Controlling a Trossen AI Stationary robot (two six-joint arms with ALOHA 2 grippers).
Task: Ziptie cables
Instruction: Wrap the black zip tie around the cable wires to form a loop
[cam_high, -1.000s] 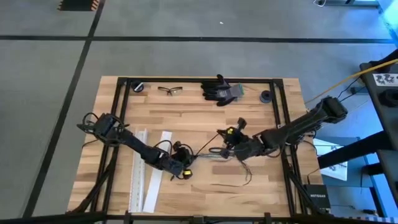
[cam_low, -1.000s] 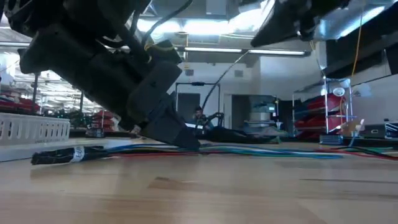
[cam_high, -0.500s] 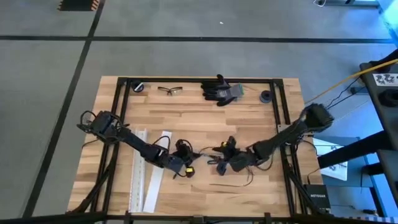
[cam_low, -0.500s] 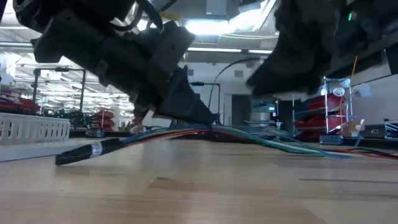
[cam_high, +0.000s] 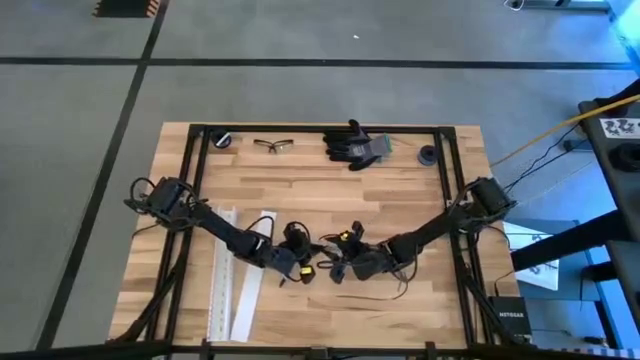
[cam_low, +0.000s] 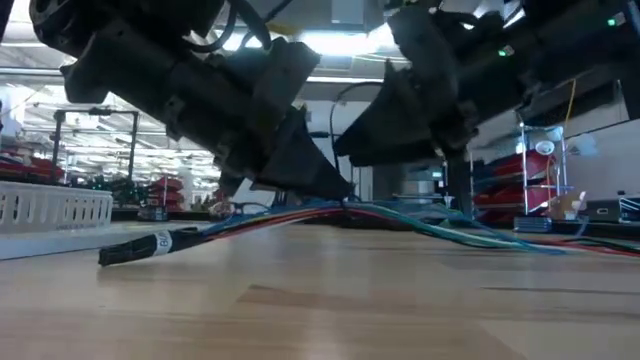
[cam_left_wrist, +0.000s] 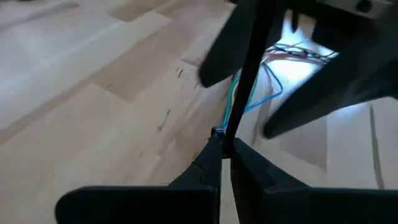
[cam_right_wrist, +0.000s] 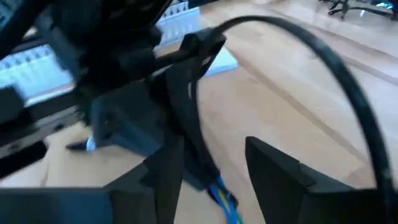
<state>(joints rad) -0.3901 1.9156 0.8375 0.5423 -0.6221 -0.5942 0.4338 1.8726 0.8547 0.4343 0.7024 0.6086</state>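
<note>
High view: on the pale wooden slatted table, the left gripper and the right gripper meet near the middle of the front half, just beside one another. The loose bundle of thin coloured and dark cables lies between them and trails off toward the right side. In the left wrist view the left gripper's fingers are pressed together on the black zip tie round the bundle, which rises slightly off the wood there. The right gripper's fingers stand apart, either side of the blue and green wires, touching nothing that can be made out. A small white label wraps the bundle's dark end; its writing is too small to read. Two long white plastic channel strips lie left of the grippers. At the far edge rest clear safety glasses and a pair of black gloves.
</note>
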